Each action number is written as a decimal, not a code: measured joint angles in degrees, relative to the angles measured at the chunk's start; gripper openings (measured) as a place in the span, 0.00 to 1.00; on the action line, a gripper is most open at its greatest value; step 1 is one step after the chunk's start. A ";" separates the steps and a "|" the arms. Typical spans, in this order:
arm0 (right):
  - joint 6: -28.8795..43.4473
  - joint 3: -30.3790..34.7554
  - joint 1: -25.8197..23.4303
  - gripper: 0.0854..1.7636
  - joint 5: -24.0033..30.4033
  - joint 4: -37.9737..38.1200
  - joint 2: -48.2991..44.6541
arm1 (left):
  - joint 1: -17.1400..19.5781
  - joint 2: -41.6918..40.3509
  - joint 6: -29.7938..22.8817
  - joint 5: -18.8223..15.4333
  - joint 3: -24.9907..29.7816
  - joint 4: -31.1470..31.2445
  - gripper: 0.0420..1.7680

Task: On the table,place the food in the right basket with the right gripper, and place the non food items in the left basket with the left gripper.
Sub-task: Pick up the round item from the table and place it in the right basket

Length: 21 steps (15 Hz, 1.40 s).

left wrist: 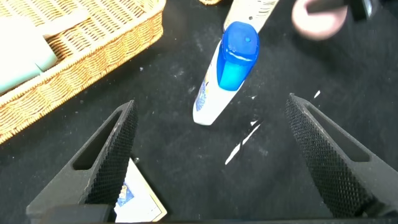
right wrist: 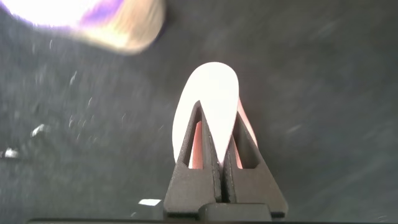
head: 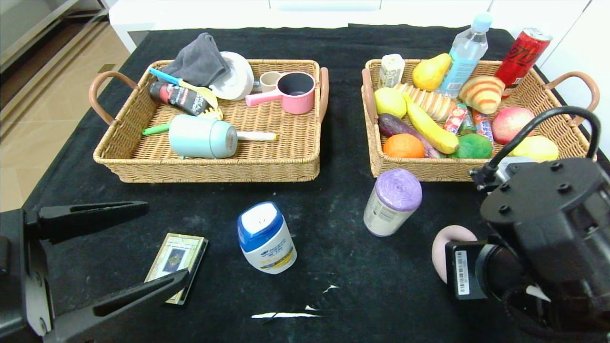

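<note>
My right gripper [right wrist: 218, 115] is shut on a flat pink, rounded item [right wrist: 208, 84], low at the table's front right; the item also shows in the head view [head: 444, 243] beside my right wrist [head: 538, 224]. My left gripper [head: 164, 243] is open and empty at the front left, over a small card box [head: 175, 267]. A white bottle with a blue cap [head: 266, 237] lies ahead of it, also in the left wrist view [left wrist: 227, 68]. A purple-lidded container [head: 393, 202] lies before the right basket [head: 562, 119], which holds fruit, bread and drinks. The left basket [head: 290, 166] holds cups, a cloth and utensils.
A red can [head: 522, 55] and a water bottle [head: 464, 55] lean at the right basket's back edge. White marks [head: 286, 314] lie on the black cloth near the front edge. The left basket's corner shows in the left wrist view [left wrist: 93, 50].
</note>
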 joint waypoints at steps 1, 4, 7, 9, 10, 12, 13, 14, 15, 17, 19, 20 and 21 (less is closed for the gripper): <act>-1.48 -0.83 -1.19 0.04 0.00 -0.06 -0.63 | 0.00 -0.01 0.07 0.02 0.02 -0.02 0.97; -6.30 -4.22 -4.47 0.04 0.13 -0.23 -1.62 | 0.07 -0.39 -0.06 0.05 -0.12 -0.07 0.97; -11.26 -7.77 -8.97 0.04 1.97 -1.71 -2.41 | 0.10 -0.59 -0.01 0.02 -0.23 -0.07 0.97; -14.28 -9.67 -12.98 0.04 4.57 -2.57 -2.52 | 0.11 -0.67 0.00 0.05 -0.23 -0.13 0.97; -15.51 -10.63 -15.25 0.04 6.52 -4.06 -2.41 | 0.10 -0.69 -0.01 0.05 -0.23 -0.11 0.97; -18.24 -11.85 -18.81 0.04 8.18 -9.59 -1.49 | 0.11 -0.69 -0.01 0.05 -0.23 -0.10 0.97; -20.07 -12.15 -20.26 0.04 8.92 -13.02 -0.84 | 0.11 -0.69 -0.01 0.05 -0.23 -0.10 0.97; -21.64 -12.26 -21.32 0.04 9.64 -16.24 -0.22 | 0.11 -0.69 -0.01 0.02 -0.23 -0.10 0.97; -23.11 -12.35 -22.17 0.04 10.11 -19.47 0.37 | 0.11 -0.67 -0.01 0.05 -0.20 -0.10 0.97; -25.16 -12.42 -23.32 0.04 10.56 -24.94 1.63 | 0.11 -0.56 0.10 0.05 -0.12 -0.07 0.97; -26.60 -12.42 -24.32 0.04 10.64 -28.64 3.06 | 0.11 -0.48 0.07 0.05 -0.11 -0.07 0.97; -27.33 -12.42 -24.89 0.04 11.04 -30.54 3.73 | 0.11 -0.45 0.10 0.05 -0.09 -0.10 0.97; -27.94 -12.42 -25.64 0.04 11.79 -32.60 4.45 | 0.11 -0.45 0.11 0.05 -0.09 -0.10 0.97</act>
